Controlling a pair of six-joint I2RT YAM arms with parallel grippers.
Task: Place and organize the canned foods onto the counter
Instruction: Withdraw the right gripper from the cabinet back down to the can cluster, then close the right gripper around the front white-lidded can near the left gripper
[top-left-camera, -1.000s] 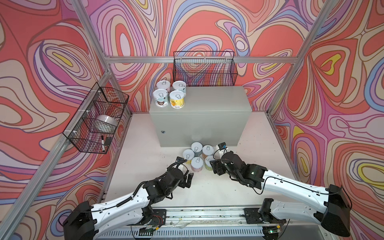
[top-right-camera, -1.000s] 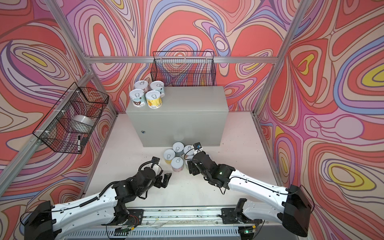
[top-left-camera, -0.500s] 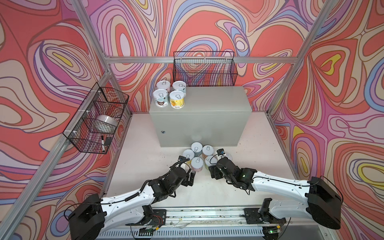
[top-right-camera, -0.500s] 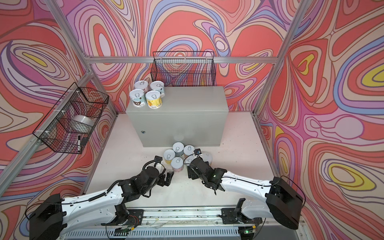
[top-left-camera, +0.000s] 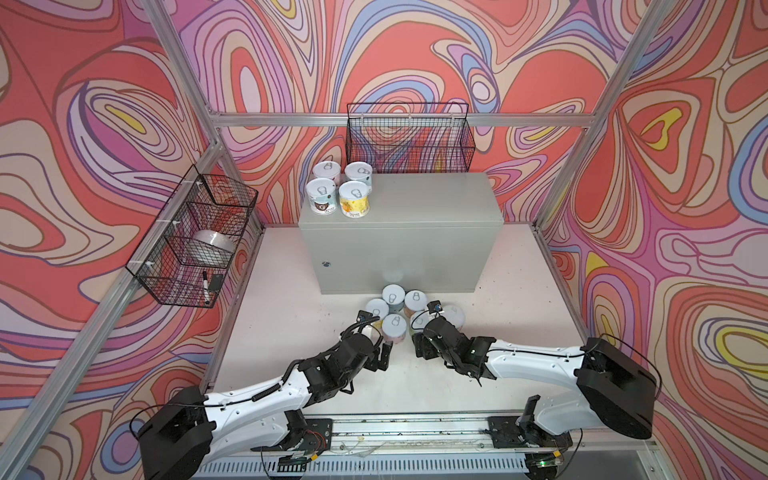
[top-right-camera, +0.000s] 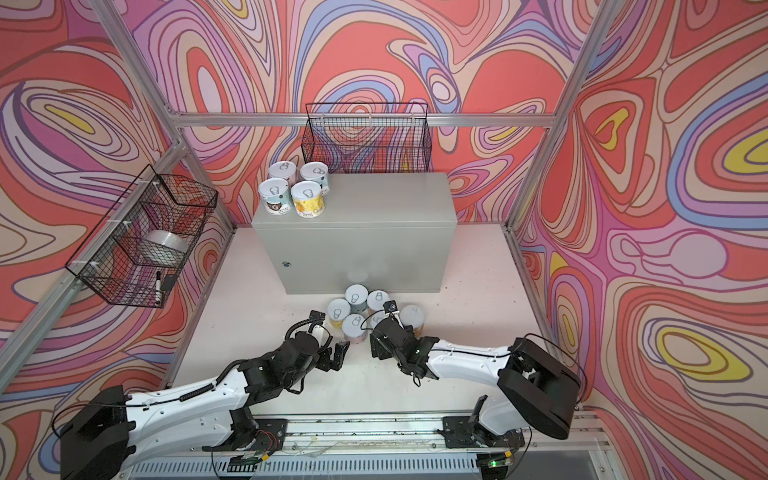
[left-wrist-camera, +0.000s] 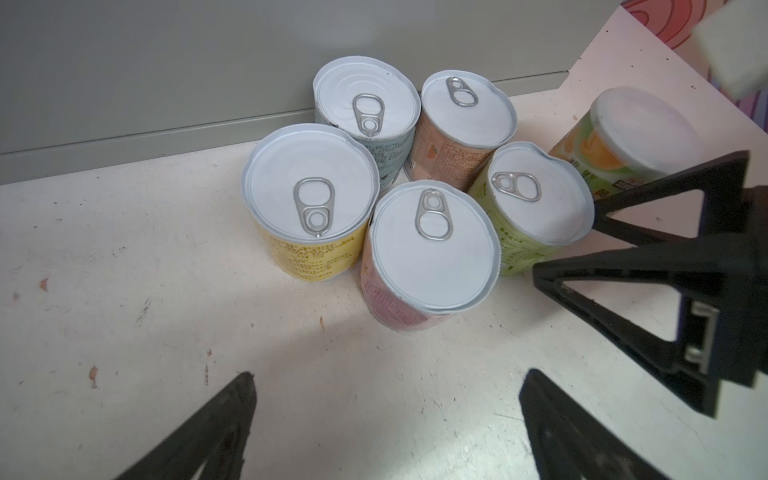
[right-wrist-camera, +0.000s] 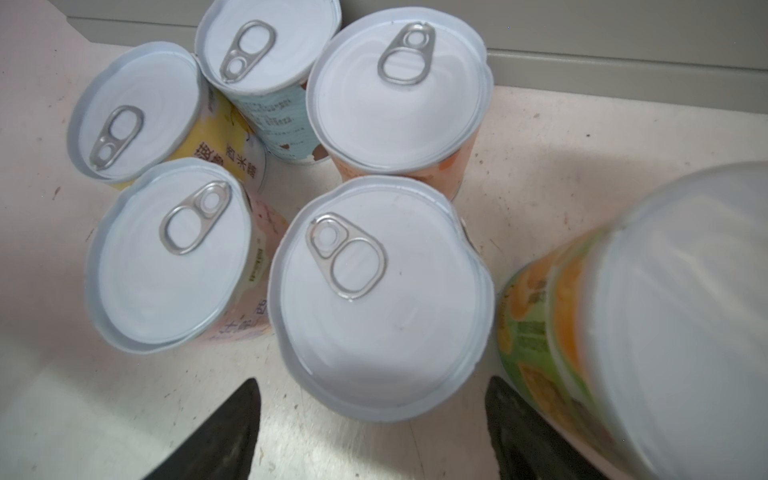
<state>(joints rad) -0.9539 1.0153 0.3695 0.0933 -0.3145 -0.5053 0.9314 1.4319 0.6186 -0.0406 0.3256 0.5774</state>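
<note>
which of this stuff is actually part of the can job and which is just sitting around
Part of the job:
grey counter
four cans standing on it
six cans on the white tabletop in front of it

Just lying about:
back wire basket
side wire basket
tape roll and marker inside the side basket

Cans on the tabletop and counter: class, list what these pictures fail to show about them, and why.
Green-labelled can: in both top views, mostly under the right arm.
Plain-capped can: right wrist view, blurred and cut by the frame edge.
Rear cans on the counter: labels hidden behind the front cans, both top views.
</note>
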